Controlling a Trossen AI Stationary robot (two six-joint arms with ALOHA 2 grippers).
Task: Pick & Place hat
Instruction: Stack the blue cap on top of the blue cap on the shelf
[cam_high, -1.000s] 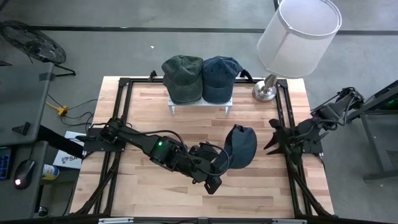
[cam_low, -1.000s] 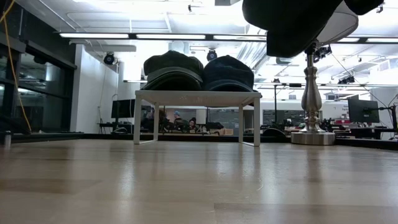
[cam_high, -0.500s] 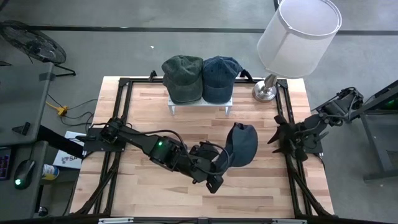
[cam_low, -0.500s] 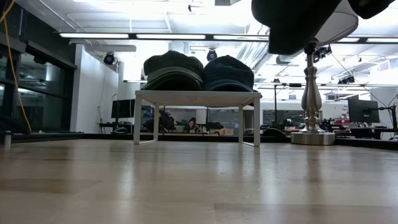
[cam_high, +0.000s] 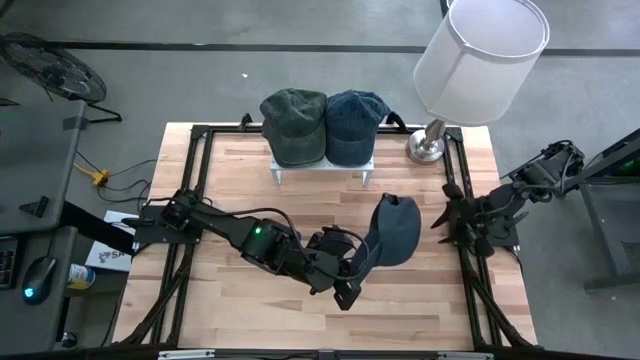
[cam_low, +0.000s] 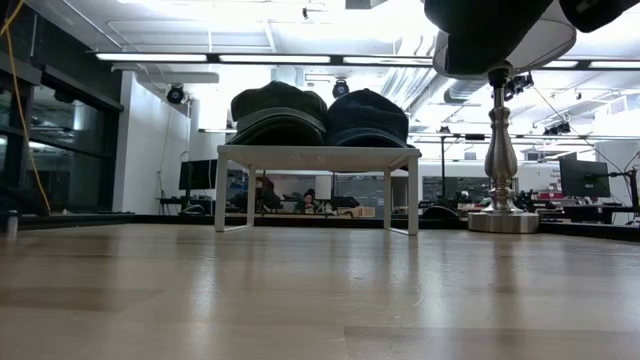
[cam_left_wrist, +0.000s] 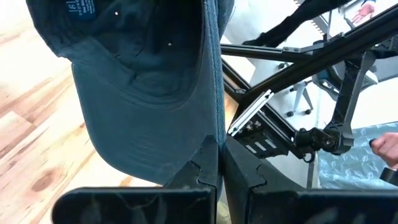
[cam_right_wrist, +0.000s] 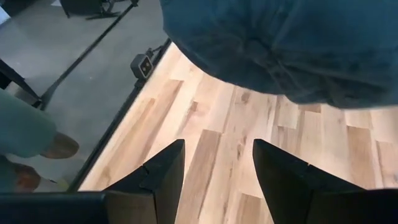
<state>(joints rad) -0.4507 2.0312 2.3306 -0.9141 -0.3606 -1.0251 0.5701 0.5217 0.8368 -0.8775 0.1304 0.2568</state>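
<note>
Three hats in view: a green hat (cam_high: 294, 126) and a blue hat (cam_high: 353, 124) on the white rack (cam_high: 322, 166) at the far side, and a dark blue hat (cam_high: 396, 229) pinched by its brim in the left claw (cam_high: 362, 262) above the counter (cam_high: 250, 180). Its inner label is unreadable. The right claw (cam_high: 447, 215) stands wide, just right of it.

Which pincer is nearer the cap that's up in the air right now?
Left. The left pincer is shut on the cap, holding it above the table. The right pincer is open, beside the cap near the table's right edge, not touching it.
</note>
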